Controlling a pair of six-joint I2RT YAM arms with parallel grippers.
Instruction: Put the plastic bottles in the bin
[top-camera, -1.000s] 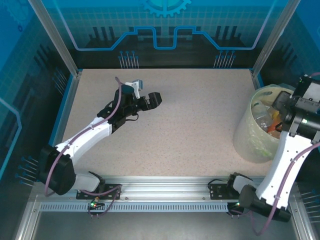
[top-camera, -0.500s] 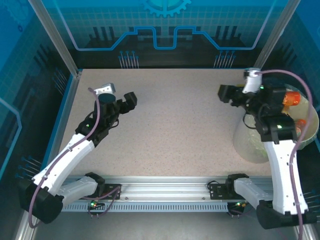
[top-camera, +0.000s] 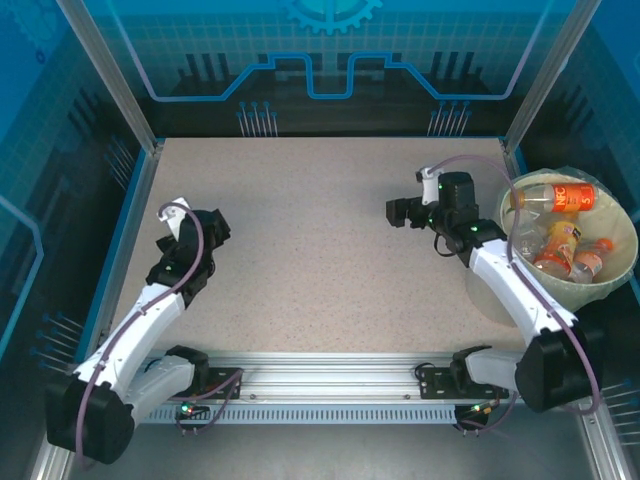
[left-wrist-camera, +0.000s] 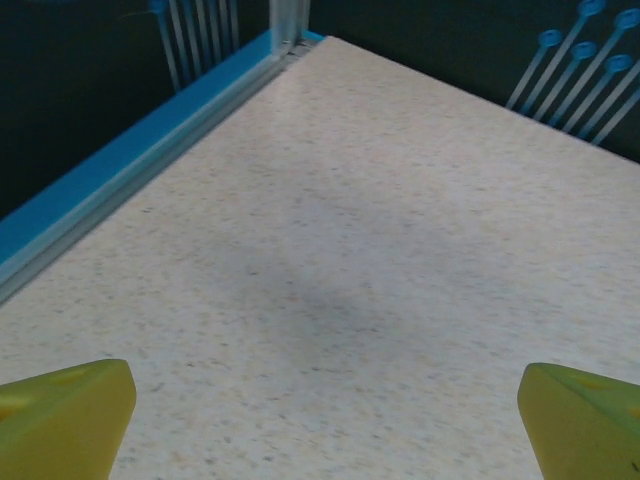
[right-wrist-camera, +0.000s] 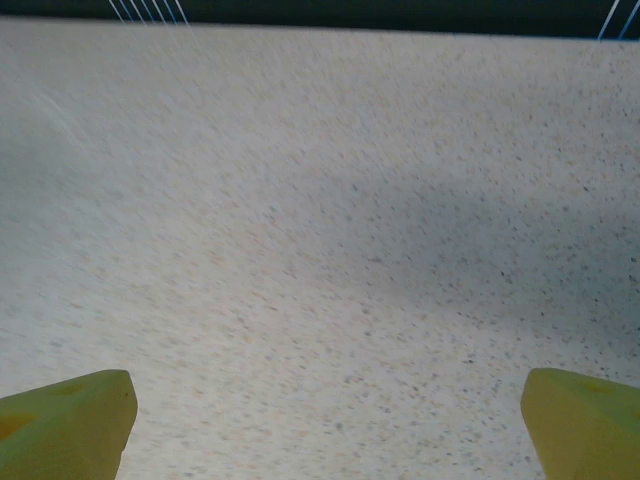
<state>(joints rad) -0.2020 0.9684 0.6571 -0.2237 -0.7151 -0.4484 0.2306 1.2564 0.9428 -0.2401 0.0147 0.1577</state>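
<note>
Close to the front, the left arm has pulled back. A second ago it reached out toward the middle of the table (top-camera: 320, 270). Now it is bent and tucked in by the left side. The left gripper (top-camera: 212, 224) is spread wide. In its own wrist view its two yellow fingers (left-wrist-camera: 65, 410) sit far apart, with just bare table between them. A bit farther out, the right arm has moved too. A second ago it was leaning over the bin (top-camera: 492, 285). Now it has swung out to the left, and the right gripper (top-camera: 398, 211) hangs over the table, near the bin but not touching it. It opened up in that time, and its wrist view shows the fingers wide apart, holding nothing. The plastic bottles (top-camera: 556, 196) lie piled in the bin on the right side of the table. One with an orange label lies across the top by the far rim. I see no bottle out on the table. So I think a bottle was just dropped in, and the job looks done or very close. The right arm stretches long from its base, past the bin, with its tip pointing left.
</note>
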